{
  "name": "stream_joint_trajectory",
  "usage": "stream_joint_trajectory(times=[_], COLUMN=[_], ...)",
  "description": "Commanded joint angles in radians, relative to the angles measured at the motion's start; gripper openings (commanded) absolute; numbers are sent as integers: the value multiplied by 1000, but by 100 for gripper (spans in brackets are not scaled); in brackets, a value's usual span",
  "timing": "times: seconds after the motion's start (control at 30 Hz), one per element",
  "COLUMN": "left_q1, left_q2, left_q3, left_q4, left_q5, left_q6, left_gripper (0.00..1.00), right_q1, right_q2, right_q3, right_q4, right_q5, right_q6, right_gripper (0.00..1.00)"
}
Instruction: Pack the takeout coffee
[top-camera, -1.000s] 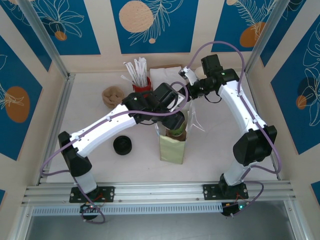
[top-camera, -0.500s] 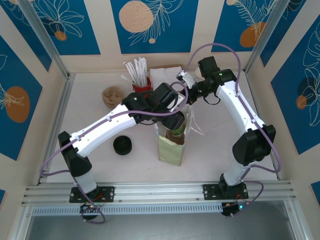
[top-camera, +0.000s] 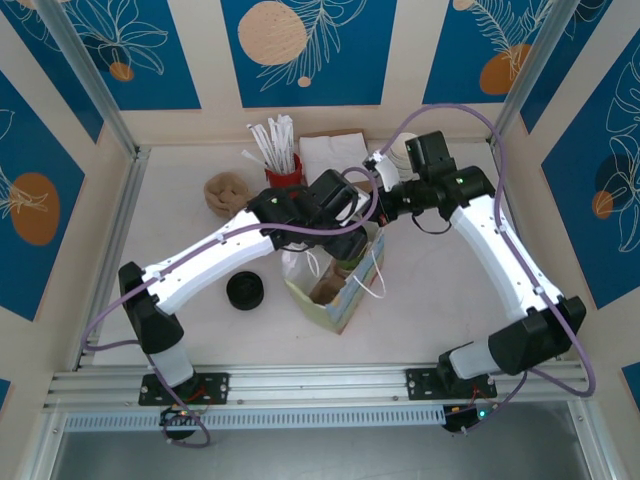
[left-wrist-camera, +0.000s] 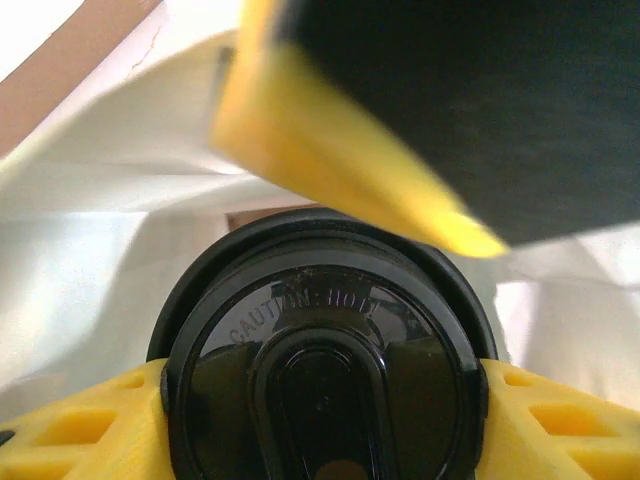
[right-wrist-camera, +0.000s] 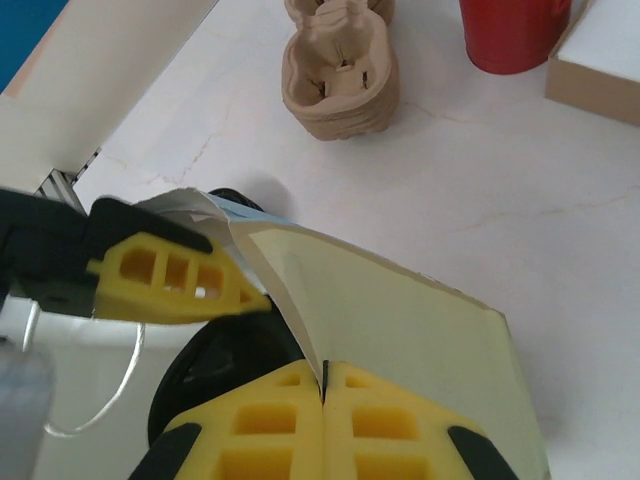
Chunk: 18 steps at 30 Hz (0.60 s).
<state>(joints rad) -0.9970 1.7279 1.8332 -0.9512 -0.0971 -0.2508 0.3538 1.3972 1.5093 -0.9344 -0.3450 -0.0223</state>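
Takeout coffee (left-wrist-camera: 320, 370): sits inside the mouth of the paper bag (top-camera: 335, 305), clamped at the lid by the left gripper (left-wrist-camera: 320, 420). Right gripper (right-wrist-camera: 323, 385) is pinched together on the bag's rim. Release appears outstanding.

From the overhead camera I see the white tabletop (top-camera: 430, 300) carrying a pale green paper bag (top-camera: 335, 310) at centre frame, tilted rather than upright. Left of it and apart lies a low black lid (top-camera: 245, 290). In the upper left sits a brown cardboard cup carrier (top-camera: 224, 192). Just right of that is a red cup (top-camera: 283, 175) of white sticks, then a box of napkins (top-camera: 328, 150).
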Motion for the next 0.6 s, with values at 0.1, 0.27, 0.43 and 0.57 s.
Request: stream_joint_trajectory(times=[0.1,0.27,0.43,0.57], left_q1=[-18,-20,-24,-33], left_q2=[-44,-55,-50,-49], left_q3=[-50,-73,-80,-95], left_q4=[41,57,75,94], left_q5=[-37,-40,-60,-77], left_q6=[18,18,15,16], left_gripper=[63,63,63,63], right_q1=[4,4,1,1], right_q2=[-73,-102,-122,-133], right_q3=[-76,-142,-189,-218], right_q4=[98,166,239,284], right_q5=[17,-5,-26,-48], right_q6=[106,119,146,157], right_gripper=[0,0,0,0])
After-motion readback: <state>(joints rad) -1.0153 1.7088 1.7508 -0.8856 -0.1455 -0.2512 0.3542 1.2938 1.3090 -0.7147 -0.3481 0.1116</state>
